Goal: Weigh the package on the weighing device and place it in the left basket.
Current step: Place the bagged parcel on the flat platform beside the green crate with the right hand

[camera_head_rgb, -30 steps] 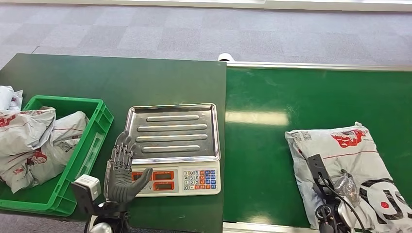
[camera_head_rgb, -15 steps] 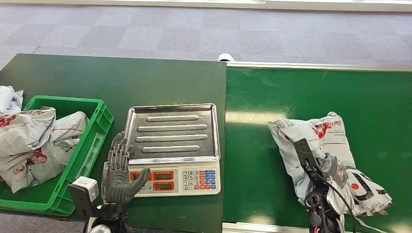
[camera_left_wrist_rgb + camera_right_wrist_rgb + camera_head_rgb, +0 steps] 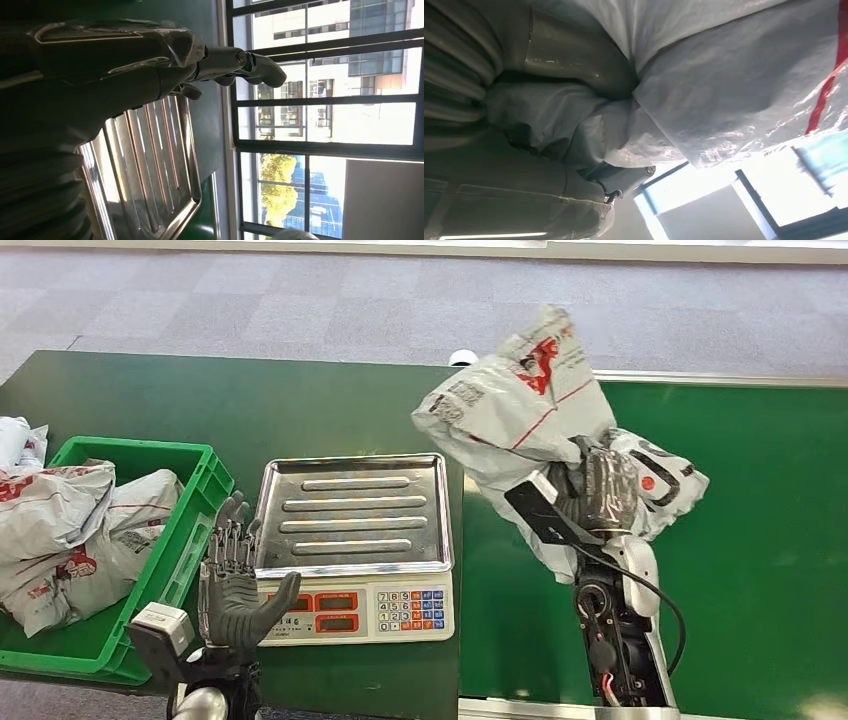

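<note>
The right hand (image 3: 598,490) is raised above the green conveyor belt (image 3: 760,540), just to the right of the electronic scale (image 3: 355,545), its arm rising steeply from the near edge and its fingers clamped into the crumpled grey courier package (image 3: 520,400). The package hangs clear of the belt, its upper end with red printing tilted toward the scale's far right corner and a lobe with black and red marks sticking out on the side away from the scale. The left hand (image 3: 232,585) stands upright at the scale's near left corner, palm toward the scale, fingers spread and straight with nothing in them, the thumb reaching toward the red display panel; it sits between the scale and the green basket (image 3: 190,540), which already holds other grey bags (image 3: 70,530). The scale's ribbed steel pan (image 3: 352,510) is bare. The right wrist view shows the package (image 3: 724,85) pressed tight against the hand (image 3: 549,125), its plastic film bunched in the grasp, which the head view only hints at. The left wrist view shows the left hand (image 3: 150,65) stretched out beside the pan (image 3: 150,170), with windows beyond.
</note>
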Tool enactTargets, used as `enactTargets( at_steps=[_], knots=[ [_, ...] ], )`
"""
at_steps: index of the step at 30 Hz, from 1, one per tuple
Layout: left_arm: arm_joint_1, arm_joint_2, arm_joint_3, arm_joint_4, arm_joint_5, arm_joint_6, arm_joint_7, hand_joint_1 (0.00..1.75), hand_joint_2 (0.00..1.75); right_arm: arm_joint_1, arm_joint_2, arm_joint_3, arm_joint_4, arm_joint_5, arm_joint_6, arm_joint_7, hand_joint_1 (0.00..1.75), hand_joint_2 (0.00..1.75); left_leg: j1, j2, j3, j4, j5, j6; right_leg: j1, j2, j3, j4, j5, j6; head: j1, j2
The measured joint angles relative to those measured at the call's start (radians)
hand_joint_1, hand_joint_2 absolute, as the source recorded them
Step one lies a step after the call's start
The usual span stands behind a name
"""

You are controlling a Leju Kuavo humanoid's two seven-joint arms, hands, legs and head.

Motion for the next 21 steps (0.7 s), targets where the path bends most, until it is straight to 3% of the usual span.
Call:
enactTargets(
  at_steps=[4,15,16,17,18,19,21],
  knots=[
    [-0.061,0.011,0.0,0.025,0.025,0.025,-0.018,0.0,1.75,-0.087,0.015,0.116,0.095,-0.051,0.111,-0.076,1.75,1.75,0.0,0.0,0.0,0.0,0.001,0.0,0.0,0.0,0.0,0.0,0.0,0.0,0.0,0.0],
    [-0.099,0.019,0.016,0.027,0.064,0.319,-0.114,0.0,1.75,-0.243,0.111,0.347,0.424,-0.128,0.125,-0.182,1.75,1.75,0.0,-0.001,-0.002,0.0,0.0,0.0,0.0,0.0,-0.002,0.001,0.0,0.0,0.0,0.0],
    [-0.099,0.019,0.022,0.022,0.068,0.341,-0.117,0.0,1.75,-0.253,0.12,0.364,0.446,-0.128,0.124,-0.184,1.67,1.75,0.0,-0.001,-0.002,0.0,0.0,0.0,0.0,0.0,-0.002,0.001,0.0,0.0,0.0,0.0],
    [-0.099,0.018,0.027,0.015,0.069,0.361,-0.12,0.0,1.75,-0.261,0.129,0.379,0.466,-0.127,0.122,-0.185,1.57,1.75,0.0,-0.001,-0.002,0.0,0.001,0.0,0.0,0.0,-0.002,0.001,0.0,0.0,0.0,0.0],
    [-0.099,0.018,0.033,0.008,0.07,0.378,-0.121,0.0,1.75,-0.267,0.137,0.394,0.485,-0.127,0.12,-0.185,1.32,1.75,0.0,-0.001,-0.002,0.0,0.001,0.0,0.0,0.0,-0.002,0.001,0.0,0.0,0.0,0.0],
    [-0.098,0.018,0.039,0.001,0.074,0.391,-0.122,0.0,1.75,-0.272,0.145,0.406,0.503,-0.126,0.116,-0.185,0.88,1.75,0.0,-0.002,-0.002,0.0,0.001,0.0,0.0,0.0,-0.002,0.001,0.0,0.0,0.0,0.0],
    [-0.096,0.017,0.05,-0.012,0.087,0.408,-0.123,0.0,1.75,-0.279,0.157,0.425,0.533,-0.126,0.104,-0.186,0.18,1.75,0.0,-0.002,-0.002,0.0,0.001,0.0,0.0,0.0,-0.002,0.001,0.0,0.0,0.0,0.0]
  ],
)
